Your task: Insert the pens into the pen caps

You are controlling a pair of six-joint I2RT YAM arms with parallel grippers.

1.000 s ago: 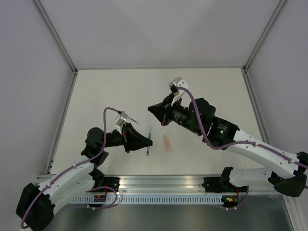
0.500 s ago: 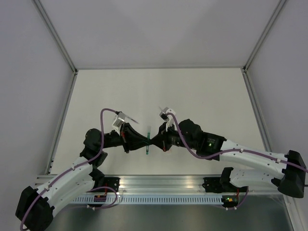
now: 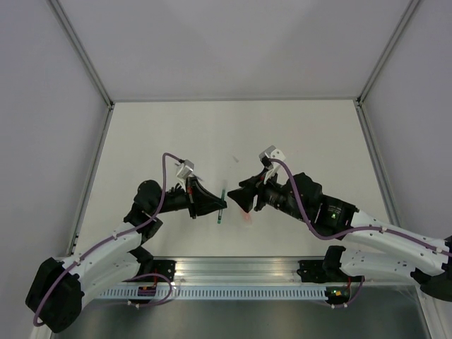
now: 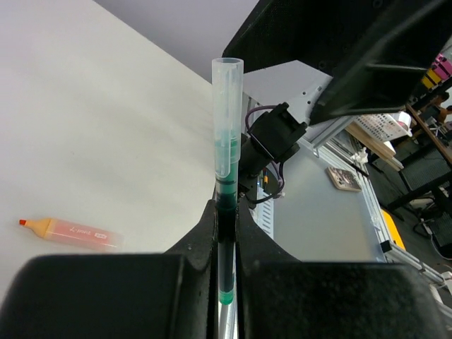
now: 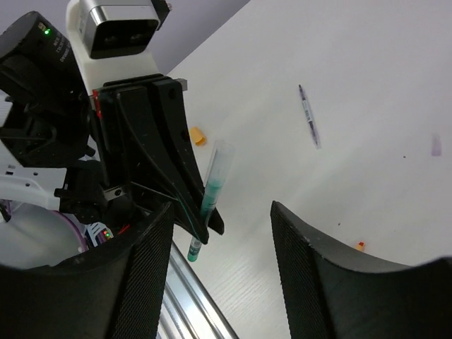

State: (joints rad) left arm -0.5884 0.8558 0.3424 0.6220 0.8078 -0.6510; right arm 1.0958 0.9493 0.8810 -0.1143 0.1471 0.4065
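Observation:
My left gripper [image 4: 226, 208] is shut on the dark green pen [image 4: 226, 233], which is held about level between its fingers above the table. A clear cap [image 4: 227, 106] sits over one end of the pen. In the top view the left gripper [image 3: 219, 205] and the green pen [image 3: 222, 209] are at the table's front middle. My right gripper [image 3: 239, 200] is just to their right, open and holding nothing. In the right wrist view its fingers [image 5: 152, 268] frame the capped pen [image 5: 210, 191] without touching it. The pale orange pen [image 4: 67, 229] lies flat on the table. The small orange cap [image 5: 198, 135] lies behind the left gripper.
A thin dark stick-like thing [image 5: 308, 116] lies on the white table [image 3: 304, 134] farther back. The aluminium rail [image 3: 240, 272] runs along the near edge, close below both grippers. Grey walls enclose the table on three sides.
Half a second ago my right gripper was shut at the pen's end, touching the left gripper. It has opened and drawn back to the right. The cap stays on the green pen.

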